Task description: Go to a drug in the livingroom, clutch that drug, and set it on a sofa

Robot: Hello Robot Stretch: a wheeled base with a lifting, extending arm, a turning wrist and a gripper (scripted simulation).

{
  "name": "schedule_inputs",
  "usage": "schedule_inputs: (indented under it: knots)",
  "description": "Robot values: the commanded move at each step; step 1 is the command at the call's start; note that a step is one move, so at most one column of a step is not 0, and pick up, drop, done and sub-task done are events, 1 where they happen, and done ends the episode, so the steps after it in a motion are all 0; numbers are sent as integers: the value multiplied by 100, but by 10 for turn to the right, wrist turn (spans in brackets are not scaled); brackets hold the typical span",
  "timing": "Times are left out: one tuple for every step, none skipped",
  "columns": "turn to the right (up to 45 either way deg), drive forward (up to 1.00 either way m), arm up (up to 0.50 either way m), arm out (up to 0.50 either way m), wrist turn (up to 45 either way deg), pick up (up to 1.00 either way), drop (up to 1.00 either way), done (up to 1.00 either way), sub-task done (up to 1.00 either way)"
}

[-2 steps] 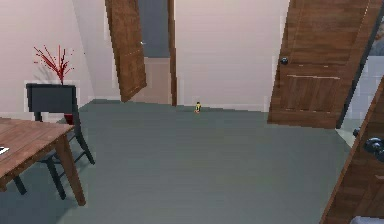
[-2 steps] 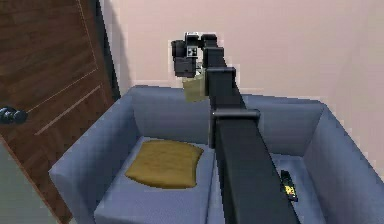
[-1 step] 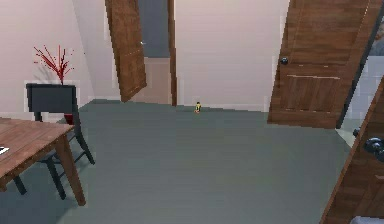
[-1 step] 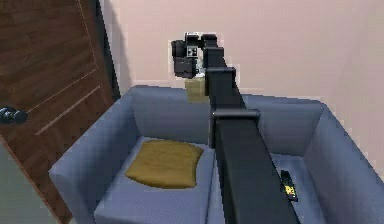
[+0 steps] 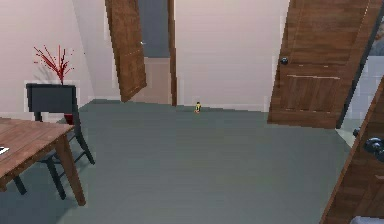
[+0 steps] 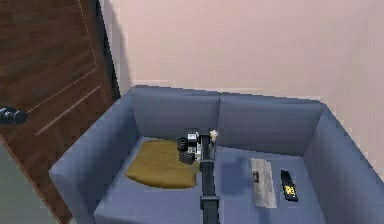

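Arm side view: gripper [image 6: 186, 146] over the sofa [image 6: 250, 115] seat, by a mustard cushion [image 6: 160, 167].
You cannot tell the gripper's finger state, or whether it holds the drug. A small yellowish thing [image 5: 198, 106] stands on the floor by the far wall. Likely risk: anything released onto the cushion's slope could roll off the seat front. Armrests hem both sides, and a black remote [image 6: 263, 182] lies on the seat's right.

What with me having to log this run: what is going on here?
The robot's arm reaches out over a blue sofa, its pincer near an olive cushion lying on it. Whether the pincer holds anything cannot be told. A dark remote lies farther right on the sofa. In the forward view, a small yellowish thing stands on the grey floor by the far wall.
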Motion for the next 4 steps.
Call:
schedule_inputs:
  knots:
    - [0,0,-32,0,0,0,0,0,0]
    - [0,0,0,0,0,0,100,0,0]
    - [0,0,10,0,0,0,0,0,0]
    - [0,0,0,-8,0,0,0,0,0]
